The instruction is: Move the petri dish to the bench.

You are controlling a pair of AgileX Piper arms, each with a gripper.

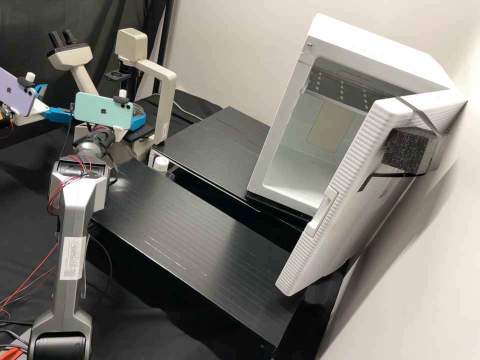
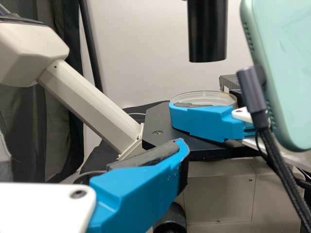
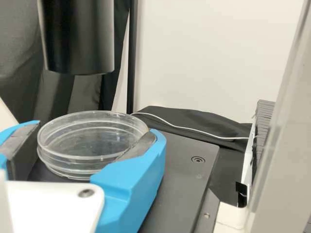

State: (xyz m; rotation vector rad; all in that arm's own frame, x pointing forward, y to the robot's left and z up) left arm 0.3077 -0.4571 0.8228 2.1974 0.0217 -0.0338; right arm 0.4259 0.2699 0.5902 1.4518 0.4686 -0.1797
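The clear, round petri dish (image 3: pixel 92 141) is sitting at the stage (image 3: pixel 182 150) of the inverted microscope (image 1: pixel 162 100), below the microscope's black cylinder (image 3: pixel 77 36); whether its base is touching the stage, I cannot tell. The right gripper (image 1: pixel 136 114) is pinching the dish at the microscope, its two blue fingers lying along opposite sides of the rim, and the dish is looking roughly level between the dark pads.

The left gripper (image 1: pixel 56 102) is hanging just beside the microscope, on the eyepiece side, with its jaws spread and nothing between them. In the left wrist view, one of its blue fingers (image 2: pixel 141 194) is showing in front of the microscope's pale body, apart from the dish.

A mint-green phone (image 1: pixel 100 110) is riding on the right arm, in front of the microscope in the high view, and a lilac phone (image 1: pixel 17 94) is riding on the left arm, farther out to the microscope's left. The eyepieces (image 1: pixel 62 38) are rising at the microscope's upper left in the high view.

A white-capped container (image 1: pixel 161 164) is standing near the microscope's foot, on the camera side. The black bench (image 1: pixel 185 225) is stretching from near the microscope's foot toward the lower right of the high view. Well apart from the microscope, to its right, a white box-shaped cabinet (image 1: pixel 305 117) is standing with its ribbed door (image 1: pixel 345 200) hanging open, and a dark foam block (image 1: pixel 405 150) is being held against the door by straps.
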